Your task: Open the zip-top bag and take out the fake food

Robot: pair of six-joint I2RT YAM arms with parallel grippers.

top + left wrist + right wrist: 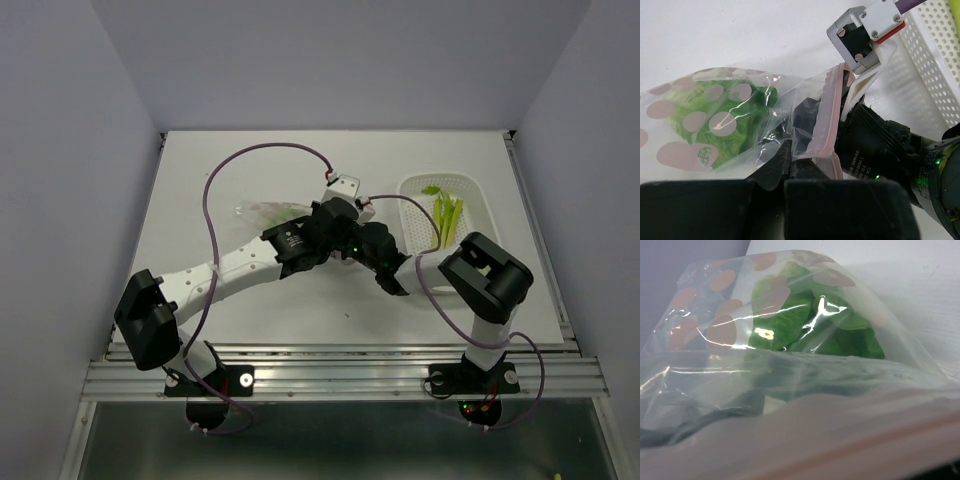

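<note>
The zip-top bag lies left of centre, clear with pink dots. In the left wrist view the bag holds a bright green leafy piece of fake food, and its pink zip strip stands open. My left gripper is shut on the bag's plastic beside the strip. My right gripper reaches into the bag's mouth behind the strip, its jaws hidden by plastic. The right wrist view looks through the bag at the green leafy food. Both grippers meet at the bag's mouth.
A white perforated tray stands at the right and holds thin yellow-green stalks. Its wall also shows in the left wrist view. The right arm's wrist crowds the space next to the bag's mouth.
</note>
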